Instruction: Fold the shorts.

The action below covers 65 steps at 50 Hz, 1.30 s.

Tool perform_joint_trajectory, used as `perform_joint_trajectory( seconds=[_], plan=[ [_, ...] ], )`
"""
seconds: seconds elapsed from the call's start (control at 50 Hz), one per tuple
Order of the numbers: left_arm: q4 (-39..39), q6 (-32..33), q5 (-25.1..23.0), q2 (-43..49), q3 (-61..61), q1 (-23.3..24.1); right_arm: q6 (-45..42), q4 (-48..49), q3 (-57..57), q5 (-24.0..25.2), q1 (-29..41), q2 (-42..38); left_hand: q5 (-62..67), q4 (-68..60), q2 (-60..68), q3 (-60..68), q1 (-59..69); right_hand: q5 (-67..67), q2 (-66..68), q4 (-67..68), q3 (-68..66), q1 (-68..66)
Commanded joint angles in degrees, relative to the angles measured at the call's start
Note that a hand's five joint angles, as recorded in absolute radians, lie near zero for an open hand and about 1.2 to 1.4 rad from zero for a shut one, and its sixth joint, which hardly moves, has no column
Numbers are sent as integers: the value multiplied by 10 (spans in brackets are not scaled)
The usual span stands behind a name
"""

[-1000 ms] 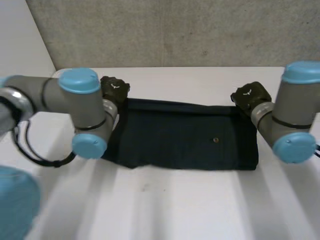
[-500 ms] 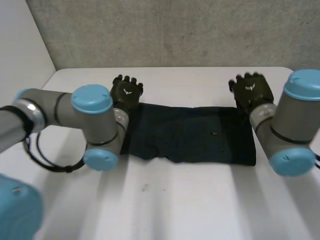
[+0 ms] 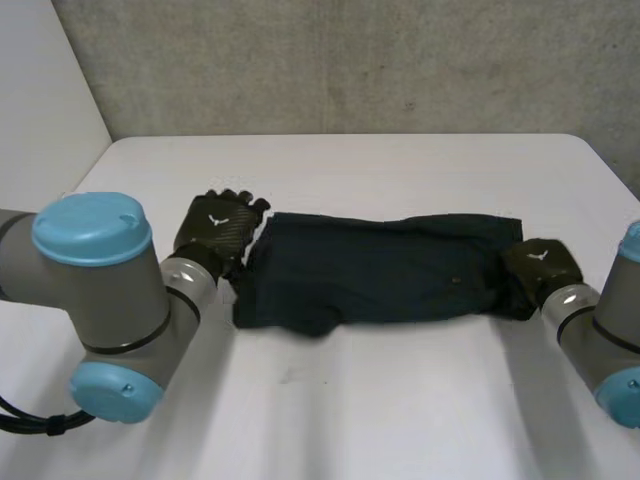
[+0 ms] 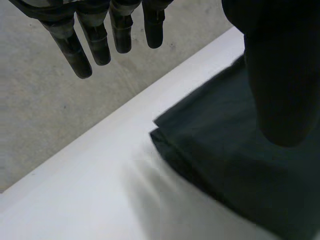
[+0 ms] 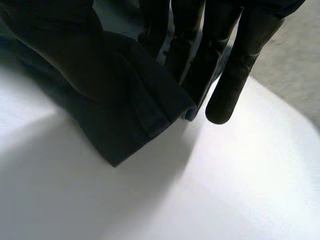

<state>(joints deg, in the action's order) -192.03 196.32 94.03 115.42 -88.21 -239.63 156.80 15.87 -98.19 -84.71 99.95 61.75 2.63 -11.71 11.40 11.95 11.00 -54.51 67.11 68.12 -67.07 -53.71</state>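
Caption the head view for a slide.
Dark shorts folded over on the white table, left hand and right hand at opposite ends.

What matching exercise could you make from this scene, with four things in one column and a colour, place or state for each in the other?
1 left robot hand
2 right robot hand
3 shorts
4 table

a white
b dark, lying between the hands
c open, fingers straight
d at the shorts' end on the robot's right

Pairs: 1-c, 2-d, 3-b, 4-a.
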Motion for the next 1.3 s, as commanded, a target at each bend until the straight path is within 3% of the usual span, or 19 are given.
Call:
perform_joint_trajectory(
  seconds=[0.02,0.08,0.14,0.16,0.26,0.3,0.42,0.46,0.48,0.54,0.56,0.62,0.72,0.8,0.96,1.08,1.2,1.3],
  plan=[
    [0,2,1,-53,-23,-7,-126,-2,19,-14,-2,56,-26,17,-14,-19,-10,-155,129,119,-129,-263],
    [0,2,2,-70,-31,-8,-184,-3,42,-18,6,57,-26,17,-14,-19,-10,-155,129,119,-129,-263],
    [0,1,2,-88,-40,-12,-243,0,82,-12,69,53,-26,17,-14,-19,-10,-155,129,119,-129,-263],
    [0,1,3,-92,-42,-14,-263,1,107,-9,120,45,-26,17,-14,-19,-10,-155,129,119,-129,-263],
    [0,0,5,-116,-50,-41,-277,-4,178,16,240,-3,-26,17,-14,-19,-10,-155,129,119,-129,-263],
    [-1,-1,5,-119,-50,-44,-277,-4,188,40,269,-22,-26,17,-14,-19,-10,-155,129,119,-129,-263],
    [-5,-9,4,-119,-40,-56,-274,2,195,191,328,-95,-26,17,-14,-19,-10,-155,129,119,-129,-263],
    [-6,-15,3,-119,-35,-58,-271,1,194,215,328,-101,-26,17,-14,-19,-10,-70,44,34,-45,-178],
    [-7,-20,3,-115,-27,-57,-270,0,194,228,328,-102,-26,17,-14,-19,-10,40,-66,-76,66,-68],
    [-7,-28,3,-110,-8,-58,-259,1,194,220,328,-98,-26,17,-14,-19,-10,263,-289,-299,288,155],
    [-7,-32,3,-104,5,-58,-235,1,195,201,327,-93,-26,17,-14,-19,-10,368,-394,-404,394,260],
    [-6,-40,1,-82,27,-56,-135,0,197,144,306,-63,-26,17,-14,-19,-10,502,-528,-538,527,394],
    [0,-53,-4,-24,92,-35,61,2,202,94,245,15,-24,15,-12,-17,-8,545,-571,-581,571,437],
    [9,-61,-18,32,136,-4,162,-14,241,96,228,-10,-19,10,-7,-12,-3,545,-571,-581,571,437],
    [124,-85,-6,129,194,18,139,-173,375,101,219,-157,-6,-4,7,1,11,545,-571,-581,571,437],
    [208,-92,40,181,221,22,124,-234,452,96,215,-234,-7,-2,5,-1,9,545,-571,-581,571,437],
    [242,-90,48,201,227,23,93,-278,475,94,214,-252,-7,-2,5,-1,9,545,-571,-581,571,437],
    [243,-89,43,174,229,24,54,-292,470,88,215,-206,-11,1,2,-4,6,545,-571,-581,571,437]
  ],
)
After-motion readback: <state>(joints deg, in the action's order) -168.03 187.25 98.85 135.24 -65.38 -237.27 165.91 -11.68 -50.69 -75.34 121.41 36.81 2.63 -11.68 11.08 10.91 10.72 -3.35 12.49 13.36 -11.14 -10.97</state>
